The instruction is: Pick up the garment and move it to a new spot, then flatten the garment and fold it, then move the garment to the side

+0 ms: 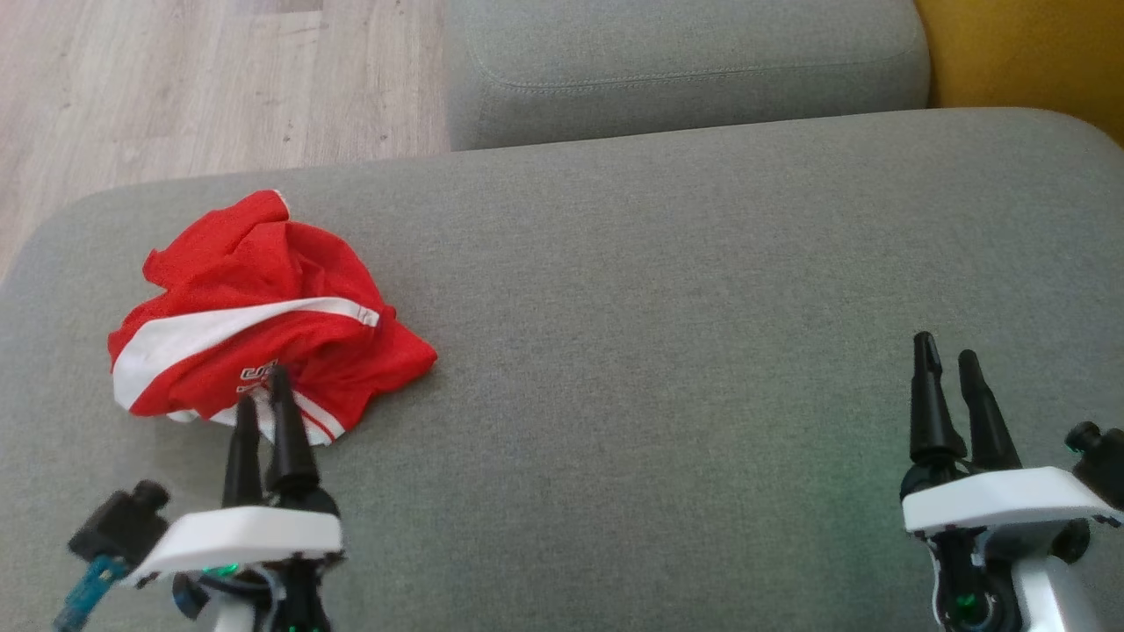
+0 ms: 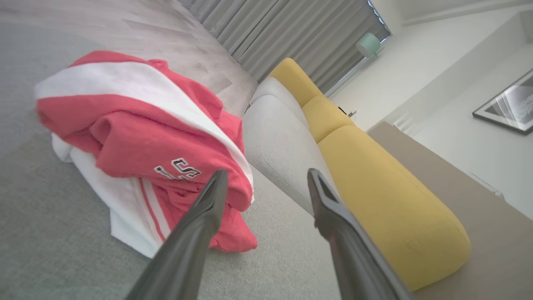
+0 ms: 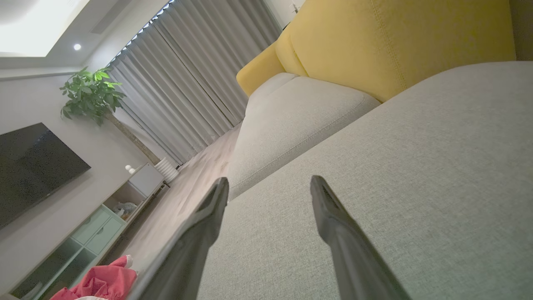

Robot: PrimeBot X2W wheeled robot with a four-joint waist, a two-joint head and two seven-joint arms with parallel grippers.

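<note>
The garment (image 1: 255, 307) was seen crumpled on the cushion (image 1: 667, 290) by the left gripper (image 1: 263, 386); that and the right gripper (image 1: 946, 347) were held open. One layer alone might be pinched, the rest dragged.

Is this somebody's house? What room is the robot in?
Most likely a living room in a home: a grey sofa with yellow back cushions, a dark television above a low cabinet, and long grey curtains beside a potted plant.

A grey sofa (image 1: 702, 263) with yellow back cushions (image 3: 395, 41) stands on pale wood floor (image 1: 176, 79) near grey curtains (image 3: 187, 83).
</note>
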